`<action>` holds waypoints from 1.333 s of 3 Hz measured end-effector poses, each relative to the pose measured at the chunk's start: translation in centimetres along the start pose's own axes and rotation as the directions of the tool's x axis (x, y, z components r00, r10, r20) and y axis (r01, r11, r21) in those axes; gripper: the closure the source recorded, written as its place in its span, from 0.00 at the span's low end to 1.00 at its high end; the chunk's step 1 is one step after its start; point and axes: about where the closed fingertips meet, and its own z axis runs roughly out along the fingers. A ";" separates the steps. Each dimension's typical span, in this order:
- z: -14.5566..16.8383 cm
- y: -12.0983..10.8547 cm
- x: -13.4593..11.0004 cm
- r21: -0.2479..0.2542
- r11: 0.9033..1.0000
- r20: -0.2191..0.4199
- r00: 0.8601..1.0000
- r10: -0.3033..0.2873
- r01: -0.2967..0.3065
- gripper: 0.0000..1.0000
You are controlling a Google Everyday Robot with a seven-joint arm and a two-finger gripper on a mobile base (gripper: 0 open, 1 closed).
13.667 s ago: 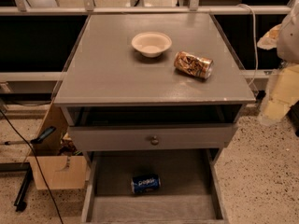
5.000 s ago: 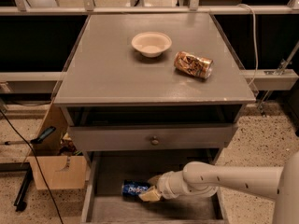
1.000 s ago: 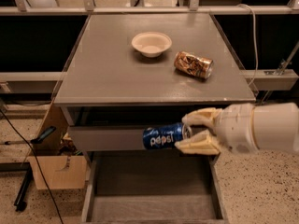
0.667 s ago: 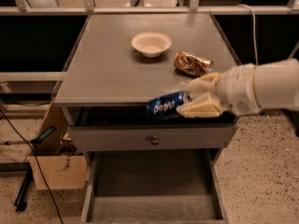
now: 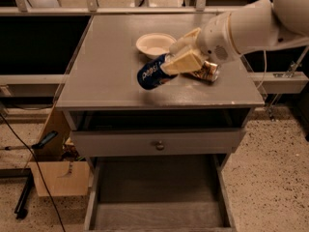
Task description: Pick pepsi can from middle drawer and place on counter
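Observation:
My gripper (image 5: 177, 57) is shut on the pepsi can (image 5: 152, 73), a dark blue can with white lettering. It holds the can tilted on its side a little above the counter (image 5: 101, 57), in front of the white bowl. My white arm reaches in from the upper right. The middle drawer (image 5: 157, 197) is pulled out at the bottom of the view and its wood-grain floor is bare.
A white bowl (image 5: 154, 43) sits on the counter behind the can. A gold-and-brown can (image 5: 206, 70) lies on the counter under my wrist. A closed drawer front with a round knob (image 5: 157, 144) is below the counter. A cardboard box (image 5: 60, 175) stands on the floor at left.
My gripper took the pepsi can from the drawer floor, lifted it past the drawer front and now holds it over the counter. The drawer is left empty.

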 end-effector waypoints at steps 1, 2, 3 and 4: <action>3.0 -1.4 -2.5 -0.042 0.999 0.010 1.000 -0.006 0.007 1.00; 8.4 0.1 0.1 -0.140 0.990 0.103 0.994 0.025 -0.010 1.00; 11.8 1.5 7.1 -0.184 0.981 0.137 0.986 0.095 -0.069 1.00; 12.3 1.7 7.5 -0.194 0.979 0.136 0.986 0.099 -0.071 0.73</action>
